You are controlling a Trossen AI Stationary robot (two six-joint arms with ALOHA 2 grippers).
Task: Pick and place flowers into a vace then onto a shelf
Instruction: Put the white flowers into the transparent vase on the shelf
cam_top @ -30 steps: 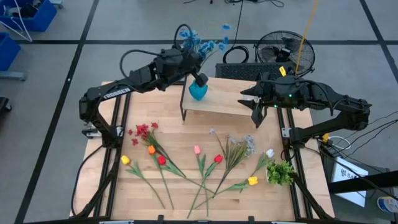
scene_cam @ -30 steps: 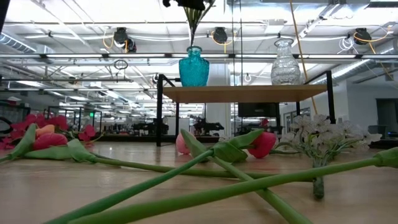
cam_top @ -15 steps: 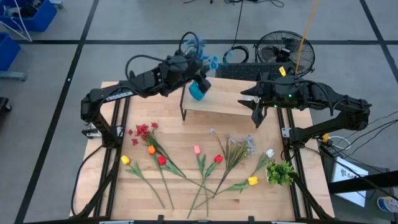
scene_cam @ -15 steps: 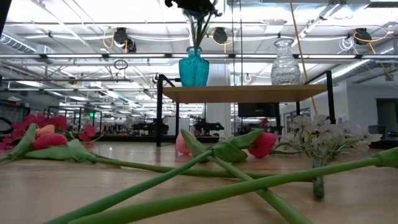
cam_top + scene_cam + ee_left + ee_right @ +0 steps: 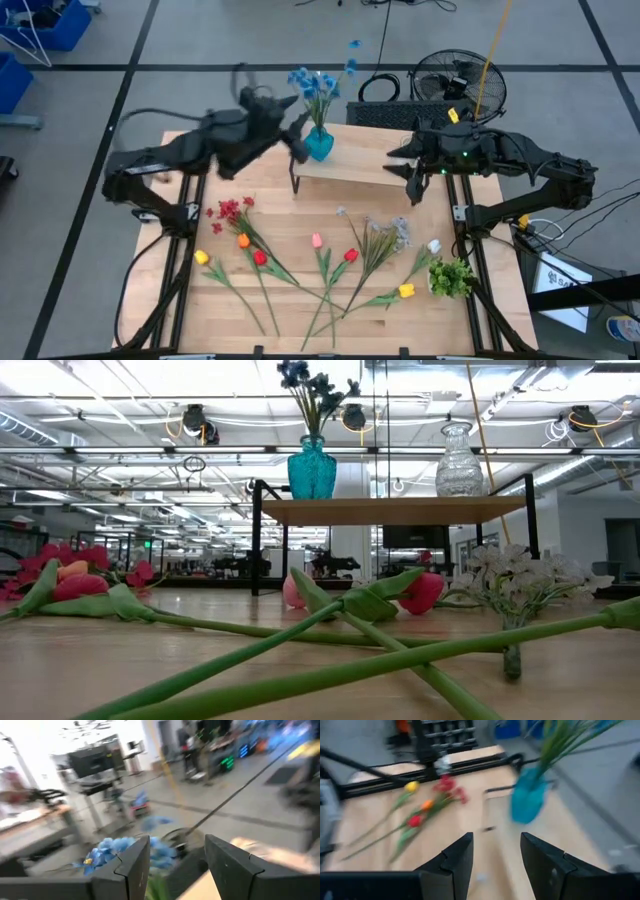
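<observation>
One bunch of blue flowers (image 5: 318, 82) stands in the teal vase (image 5: 319, 146) on the shelf (image 5: 375, 163), beside one clear vase (image 5: 459, 460). Left gripper (image 5: 297, 135) parted, empty; right gripper (image 5: 412, 178) parted, empty, over the shelf's end.

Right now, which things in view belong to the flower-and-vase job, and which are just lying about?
Belongs to the job:
- blue flowers standing in the teal vase
- shelf under that vase
- loose flowers on the table
- clear vase on the shelf
- left gripper, open beside the teal vase

Lying about:
- leafy clump
- fan behind the table
</observation>
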